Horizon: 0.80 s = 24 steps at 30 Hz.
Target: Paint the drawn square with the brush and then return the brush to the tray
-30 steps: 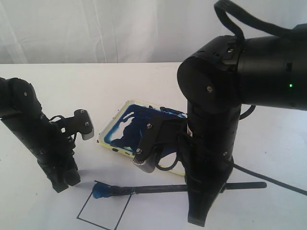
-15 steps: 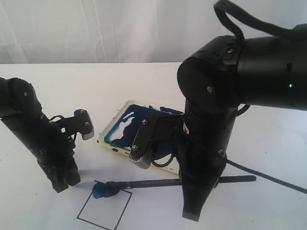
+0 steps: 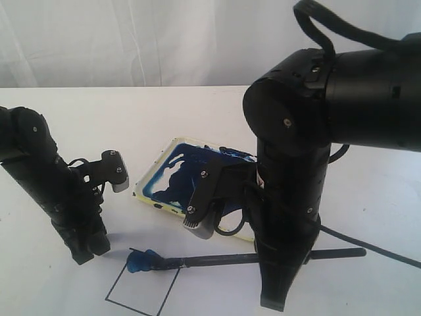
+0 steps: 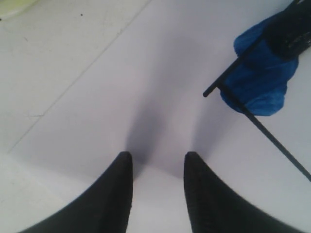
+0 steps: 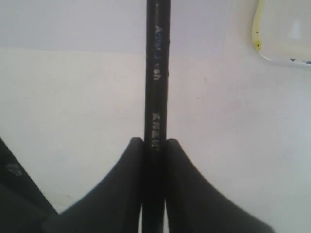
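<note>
Your left claw (image 4: 155, 158) hangs open and empty beside the drawn square (image 3: 143, 288), blue at one corner only; most of the painting is left. The brush (image 3: 217, 261), tip on that corner, is pinched in your right claw (image 5: 154, 145). The tray (image 3: 140, 186) waits behind it on the worktop (image 3: 375, 204), brush not yet returned.

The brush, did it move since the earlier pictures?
Yes. Since half a second ago the brush has slid slightly to the right, and its handle end is now farther from the drawn square.
</note>
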{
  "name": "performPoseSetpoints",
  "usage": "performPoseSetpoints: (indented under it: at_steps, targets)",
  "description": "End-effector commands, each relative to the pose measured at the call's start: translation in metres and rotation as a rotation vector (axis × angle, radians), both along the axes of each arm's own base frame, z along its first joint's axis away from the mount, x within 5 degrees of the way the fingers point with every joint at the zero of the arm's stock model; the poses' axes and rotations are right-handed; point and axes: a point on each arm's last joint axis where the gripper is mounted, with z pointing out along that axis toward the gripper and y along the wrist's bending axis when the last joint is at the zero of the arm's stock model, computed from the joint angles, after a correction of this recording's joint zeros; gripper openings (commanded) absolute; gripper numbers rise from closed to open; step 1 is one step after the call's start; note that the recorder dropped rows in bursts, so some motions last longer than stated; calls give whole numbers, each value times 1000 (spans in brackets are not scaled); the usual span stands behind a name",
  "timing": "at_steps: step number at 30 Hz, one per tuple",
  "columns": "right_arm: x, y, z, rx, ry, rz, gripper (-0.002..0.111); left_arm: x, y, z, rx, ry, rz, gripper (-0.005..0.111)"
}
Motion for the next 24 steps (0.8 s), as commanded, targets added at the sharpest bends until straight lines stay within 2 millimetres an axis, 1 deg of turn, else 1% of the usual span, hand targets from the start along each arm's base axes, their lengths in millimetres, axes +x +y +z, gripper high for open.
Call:
performPoseSetpoints:
  at_steps: [1, 5, 13, 18, 24]
  targets:
    - [0, -1, -1, -16, 3, 16, 0, -6, 0, -9, 17, 58, -11, 42]
    - [0, -2, -1, -20, 0, 18, 0, -6, 0, -9, 17, 59, -12, 42]
    - [-2, -4, 6, -3, -17, 18, 0, -6, 0, -9, 20, 58, -15, 42]
    - [-8, -11, 1, -22, -1, 19, 0, -7, 0, -9, 20, 62, -16, 42]
    - [-12, -15, 7, -7, -16, 19, 0, -7, 0, -9, 21, 66, -17, 42]
